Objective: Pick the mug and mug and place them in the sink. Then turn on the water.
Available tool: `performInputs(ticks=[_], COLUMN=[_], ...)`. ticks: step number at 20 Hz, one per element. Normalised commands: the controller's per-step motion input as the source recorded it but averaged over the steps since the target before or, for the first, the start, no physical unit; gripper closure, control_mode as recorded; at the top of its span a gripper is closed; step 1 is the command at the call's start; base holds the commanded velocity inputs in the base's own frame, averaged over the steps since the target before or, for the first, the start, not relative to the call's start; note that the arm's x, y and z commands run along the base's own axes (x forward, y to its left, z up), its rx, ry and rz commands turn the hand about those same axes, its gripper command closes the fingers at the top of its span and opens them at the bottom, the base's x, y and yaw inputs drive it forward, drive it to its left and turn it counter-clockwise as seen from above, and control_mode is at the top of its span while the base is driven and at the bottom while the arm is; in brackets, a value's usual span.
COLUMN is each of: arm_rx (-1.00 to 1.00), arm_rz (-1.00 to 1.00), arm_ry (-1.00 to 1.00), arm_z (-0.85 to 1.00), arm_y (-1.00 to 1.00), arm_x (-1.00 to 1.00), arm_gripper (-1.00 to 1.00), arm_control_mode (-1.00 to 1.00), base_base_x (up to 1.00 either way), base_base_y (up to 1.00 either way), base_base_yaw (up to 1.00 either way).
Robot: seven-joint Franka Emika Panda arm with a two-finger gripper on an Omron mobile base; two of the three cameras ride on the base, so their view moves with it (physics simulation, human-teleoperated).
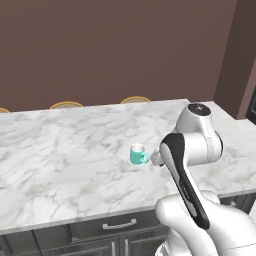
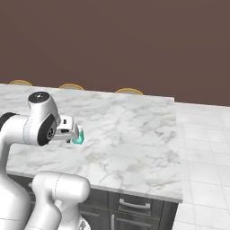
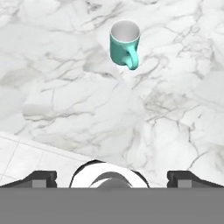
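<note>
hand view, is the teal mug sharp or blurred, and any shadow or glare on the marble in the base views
Hand view: the teal mug is sharp, with no shadow on the marble counter beside it. Left base view: even light, no glare, mug edges slightly soft. Right base view: flat light, the arm partly hides the mug.

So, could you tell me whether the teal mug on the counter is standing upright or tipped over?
Upright. The teal mug stands on its base on the marble counter, its round white-lined mouth facing up and its handle out to the side.
</note>
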Motion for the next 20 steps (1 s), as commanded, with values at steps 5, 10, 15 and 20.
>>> performInputs(ticks=[5, 10, 15, 20], arm_rx=[0.0, 0.0, 0.0, 0.0], arm_rz=[0.0, 0.0, 0.0, 0.0], arm_ry=[0.11, 0.08, 0.03, 0.0], arm_z=[0.0, 0.0, -0.06, -0.14], arm_y=[0.01, 0.0, 0.0, 0.0], arm_x=[0.09, 0.21, 0.24, 0.21], arm_gripper=[-1.0, -1.0, -1.0, -1.0], arm_control_mode=[-1.0, -1.0, -1.0, -1.0], base_base_x=[0.0, 0.0, 0.0, 0.0], base_base_y=[0.0, 0.0, 0.0, 0.0], base_base_yaw=[0.0, 0.0, 0.0, 0.0])
